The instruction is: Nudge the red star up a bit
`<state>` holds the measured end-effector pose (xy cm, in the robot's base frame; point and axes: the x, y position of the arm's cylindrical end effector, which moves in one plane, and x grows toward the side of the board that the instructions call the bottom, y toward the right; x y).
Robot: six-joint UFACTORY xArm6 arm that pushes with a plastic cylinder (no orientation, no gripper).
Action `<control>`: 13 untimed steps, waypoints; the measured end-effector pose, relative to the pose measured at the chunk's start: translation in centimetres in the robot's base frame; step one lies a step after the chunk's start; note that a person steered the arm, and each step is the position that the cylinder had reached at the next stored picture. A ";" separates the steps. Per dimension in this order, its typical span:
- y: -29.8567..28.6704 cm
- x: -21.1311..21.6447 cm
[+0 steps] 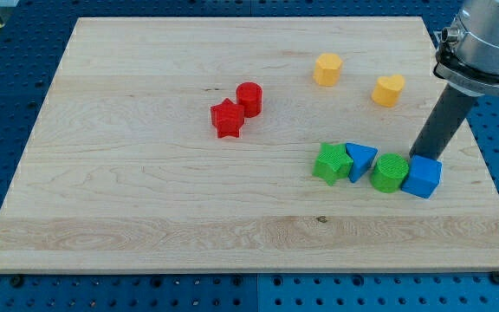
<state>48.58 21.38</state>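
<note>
The red star (227, 119) lies left of the board's middle, touching a red cylinder (249, 98) at its upper right. My tip (418, 157) is far to the right, at the upper edge of a blue cube (422, 177), well away from the red star. The dark rod rises from the tip toward the view's top right.
A row sits at the lower right: green star (331, 163), blue triangle (360, 160), green cylinder (390, 172), then the blue cube. A yellow hexagon (327, 68) and a yellow heart (389, 89) lie at the upper right. The wooden board (145, 217) rests on a blue perforated table.
</note>
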 end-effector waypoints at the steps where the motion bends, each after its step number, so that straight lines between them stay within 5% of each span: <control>1: -1.7 -2.3; 6: -10.2 -3.7; 9: -20.1 -1.8; 13: -28.0 -7.0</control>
<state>41.53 -6.67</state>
